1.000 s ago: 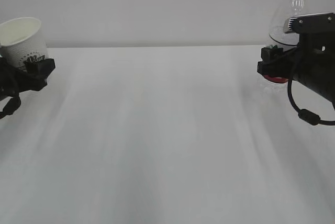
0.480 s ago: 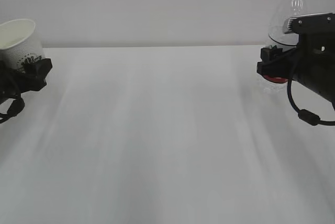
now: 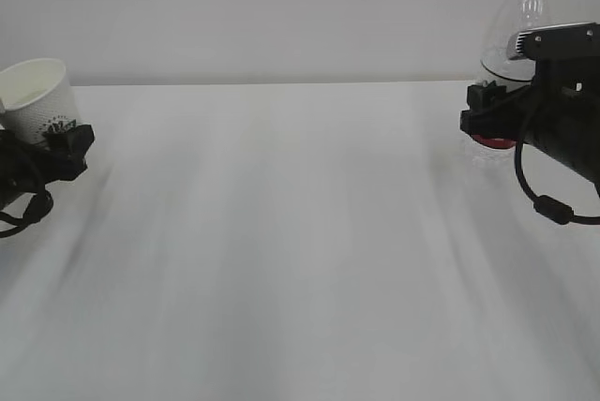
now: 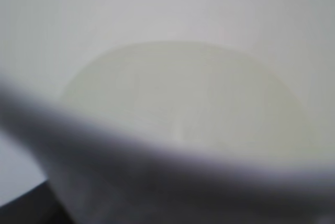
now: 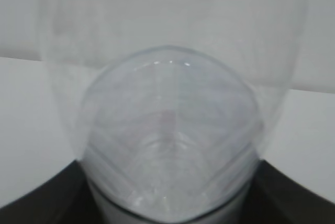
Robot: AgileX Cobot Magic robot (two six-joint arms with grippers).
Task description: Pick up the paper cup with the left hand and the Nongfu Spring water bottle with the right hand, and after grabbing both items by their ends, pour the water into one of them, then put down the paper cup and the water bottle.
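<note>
Presently, item by item, from the fingers outward.

Left hand [image 3: 58, 150]: black gripper at the far left edge of the exterior view, fingers closed around the lower body of the paper cup [image 3: 39, 99]. Grip sits near the base; the rim stands free above it.

Paper cup: white, tapered, dotted texture, dark logo just above the fingers. Tilted slightly, mouth leaning left. The left wrist view looks straight into its cream interior [image 4: 180, 106]; whether any water lies inside cannot be told from the blur. Handling, as a judgement: very light, thin-walled, easily crushed or ovalled by a firm squeeze. The stiffened base end is the sound place to hold; the rim would buckle.

Right hand [image 3: 483, 111]: black gripper with grey plate and looping cable, at the right edge, fingers clamped on the lower part of the Nongfu Spring water bottle [image 3: 511, 40].

Nongfu Spring water bottle: clear plastic, upright, red neck ring, no cap visible; a red strip of label shows below the fingers. The right wrist view shows its rounded transparent body [image 5: 170, 130] close to the lens. Water level cannot be read. Handling, as a judgement: smooth and somewhat slippery, walls flex under pressure, weight shifts as liquid moves. A low hold leaves the neck free.

Table [image 3: 300, 251]: white, bare between the two hands, which stand well apart.
</note>
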